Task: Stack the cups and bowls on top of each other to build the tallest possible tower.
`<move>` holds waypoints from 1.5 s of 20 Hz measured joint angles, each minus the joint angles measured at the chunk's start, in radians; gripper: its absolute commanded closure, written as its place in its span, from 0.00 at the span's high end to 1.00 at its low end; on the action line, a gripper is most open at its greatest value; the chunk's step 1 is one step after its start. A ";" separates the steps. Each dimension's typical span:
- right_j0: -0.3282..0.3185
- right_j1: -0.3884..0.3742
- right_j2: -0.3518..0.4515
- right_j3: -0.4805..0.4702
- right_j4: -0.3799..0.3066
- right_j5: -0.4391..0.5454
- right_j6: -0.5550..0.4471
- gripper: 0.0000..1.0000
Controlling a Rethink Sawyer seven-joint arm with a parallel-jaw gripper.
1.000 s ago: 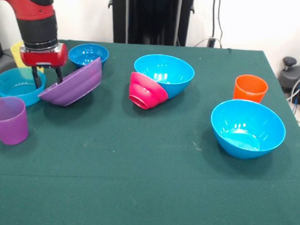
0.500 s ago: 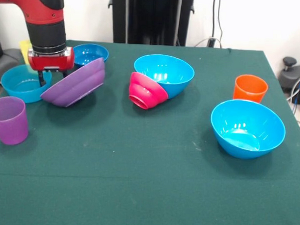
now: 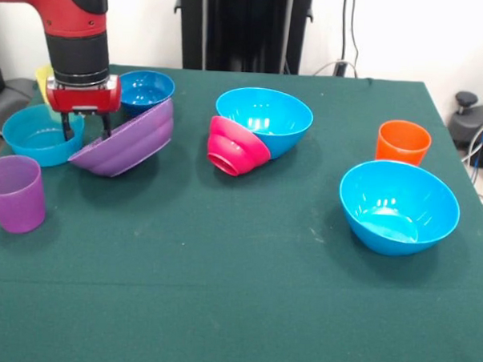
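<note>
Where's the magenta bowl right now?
Front view, centre: the magenta bowl lies tipped on its side, leaning against the left of the large blue bowl.

The arm [image 3: 68, 17] hides most of the yellow cup [image 3: 43, 78] at 10 o'clock. The tilted purple bowl [image 3: 124, 141] covers part of the small blue bowl [image 3: 145, 89] and the gripper's [image 3: 86, 130] fingertips.
</note>
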 measured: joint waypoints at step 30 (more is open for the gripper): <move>0.098 -0.127 -0.087 0.071 0.061 -0.074 0.000 0.00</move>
